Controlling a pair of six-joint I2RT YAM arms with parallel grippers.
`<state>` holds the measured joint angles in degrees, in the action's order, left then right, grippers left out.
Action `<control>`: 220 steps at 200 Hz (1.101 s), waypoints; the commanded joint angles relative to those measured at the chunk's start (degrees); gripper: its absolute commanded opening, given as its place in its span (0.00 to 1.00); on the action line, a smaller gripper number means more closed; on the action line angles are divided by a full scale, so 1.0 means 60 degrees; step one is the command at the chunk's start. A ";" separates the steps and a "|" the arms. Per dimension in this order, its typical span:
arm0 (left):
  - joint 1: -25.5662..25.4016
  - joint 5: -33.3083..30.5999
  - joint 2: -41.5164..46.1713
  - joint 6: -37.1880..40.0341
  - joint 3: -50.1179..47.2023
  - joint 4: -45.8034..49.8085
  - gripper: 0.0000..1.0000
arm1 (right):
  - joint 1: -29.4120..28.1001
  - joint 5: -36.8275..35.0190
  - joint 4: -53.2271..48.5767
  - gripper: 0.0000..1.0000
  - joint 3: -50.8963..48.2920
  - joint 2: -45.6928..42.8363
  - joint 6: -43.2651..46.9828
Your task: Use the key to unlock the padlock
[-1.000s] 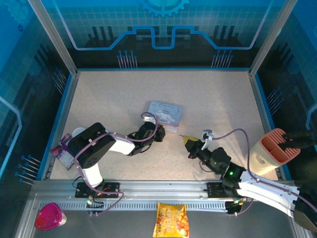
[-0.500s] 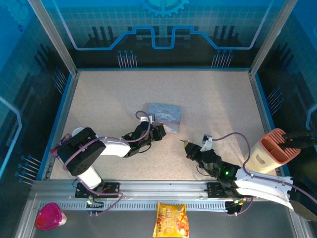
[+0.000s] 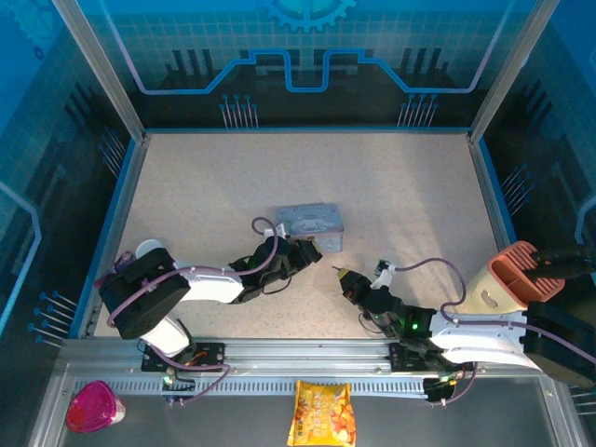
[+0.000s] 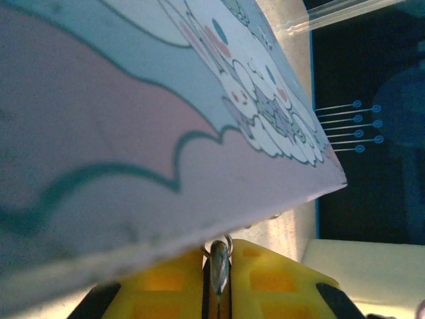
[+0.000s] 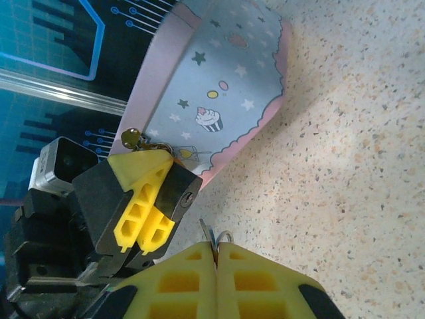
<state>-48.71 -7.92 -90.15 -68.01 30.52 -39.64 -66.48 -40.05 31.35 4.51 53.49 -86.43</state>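
Right pincer (image 5: 216, 252) is yours to watch: clamped tight on the key (image 5: 207, 232), blade poking out ahead. Left pincer (image 3: 305, 250) is pinched on the dark padlock (image 5: 180, 191), which hangs at the middle of the front side of the pastel tin (image 5: 219, 80); the tin looks tipped up on edge. Step in hand, by my read: bringing key to keyhole (image 5: 188, 197), not yet in, tip near but apart. Next you need fine alignment of blade with slot, then a straight push and a twist, with the lock held steady. Surface: speckled beige tabletop (image 3: 400, 186), flat. Room: blue-lit enclosure, aluminium posts, clear panels.
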 commanded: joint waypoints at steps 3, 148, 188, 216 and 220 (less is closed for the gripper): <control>-0.0267 -0.0429 0.0236 -0.0970 -0.0215 -0.1275 0.00 | -0.0239 -0.0823 0.0869 0.00 0.0257 0.0256 -0.0871; -0.0933 -0.1161 -0.0967 -0.2467 -0.0568 -0.4541 0.00 | -0.0289 -0.1135 0.0439 0.00 0.0328 -0.0149 -0.1706; -0.0979 -0.1185 -0.1001 -0.2492 -0.0517 -0.4651 0.00 | -0.0279 -0.1147 0.0375 0.00 0.0370 -0.0145 -0.1819; -0.1051 -0.1237 -0.0943 -0.2483 -0.0515 -0.4711 0.00 | -0.0246 -0.1196 0.0602 0.00 0.0348 -0.0011 -0.1953; -0.1052 -0.1247 -0.0932 -0.2475 -0.0513 -0.4718 0.00 | -0.0244 -0.1198 0.0624 0.00 0.0363 -0.0010 -0.1931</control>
<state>-54.17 -14.37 -96.01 -81.14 27.24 -60.69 -67.57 -43.59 33.50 5.37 53.04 -96.64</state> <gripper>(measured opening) 0.125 0.060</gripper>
